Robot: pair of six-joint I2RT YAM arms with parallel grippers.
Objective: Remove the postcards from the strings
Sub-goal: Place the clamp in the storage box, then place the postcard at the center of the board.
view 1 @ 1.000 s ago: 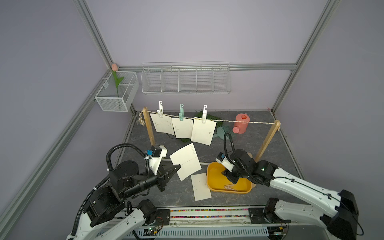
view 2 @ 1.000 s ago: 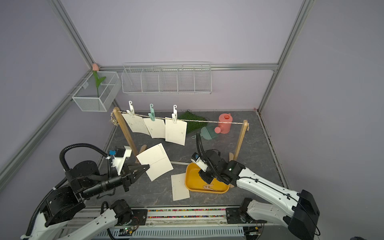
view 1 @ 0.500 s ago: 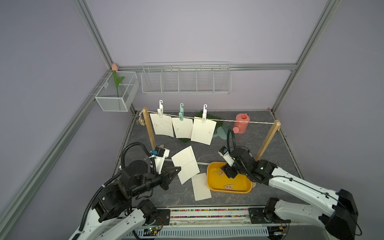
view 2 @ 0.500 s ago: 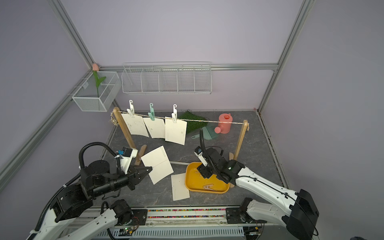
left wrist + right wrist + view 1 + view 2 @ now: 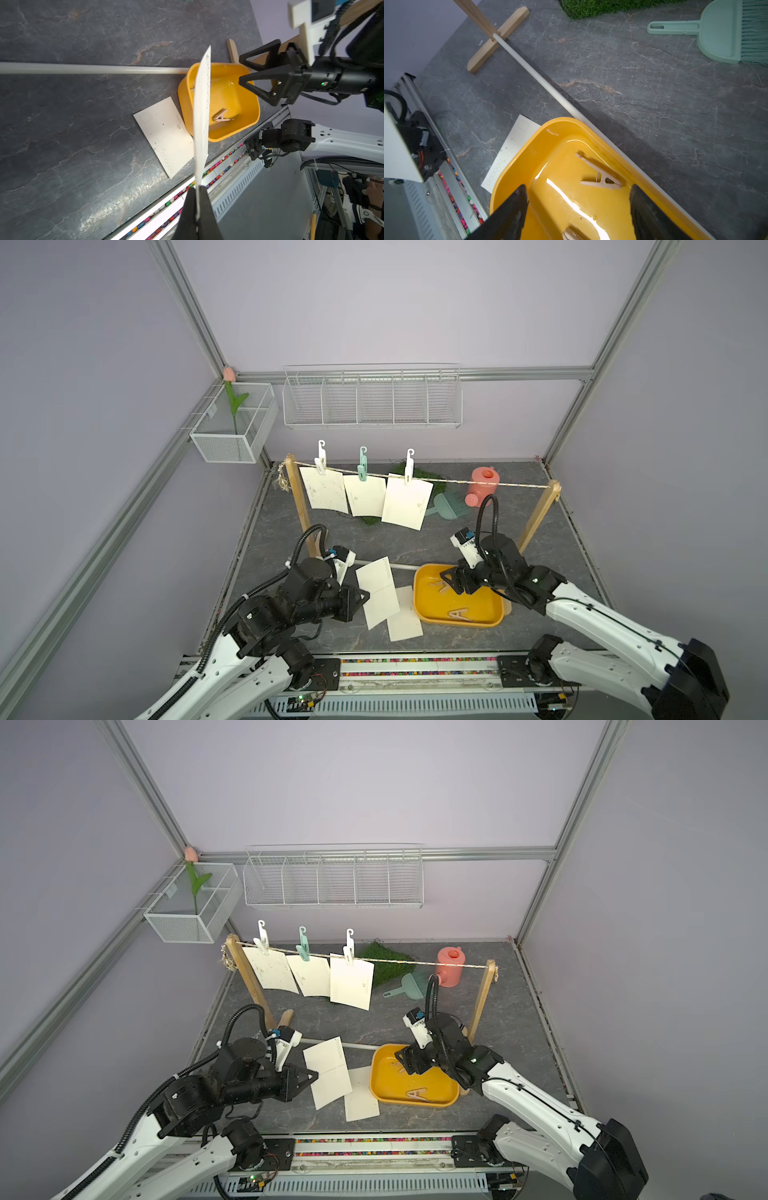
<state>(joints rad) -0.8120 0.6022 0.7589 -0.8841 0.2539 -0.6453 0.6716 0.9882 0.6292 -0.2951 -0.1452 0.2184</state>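
In the right wrist view the picture's edge cuts off one wooden clothespin in the yellow tray and the mint brush. In both top views the held postcard covers part of the flat postcard, and the hanging postcards' print is too small to read.

light: even, soft, from above | shadows: faint (darkest beside the yellow tray) | glare: white streak on its floor | blur: right gripper tips soft
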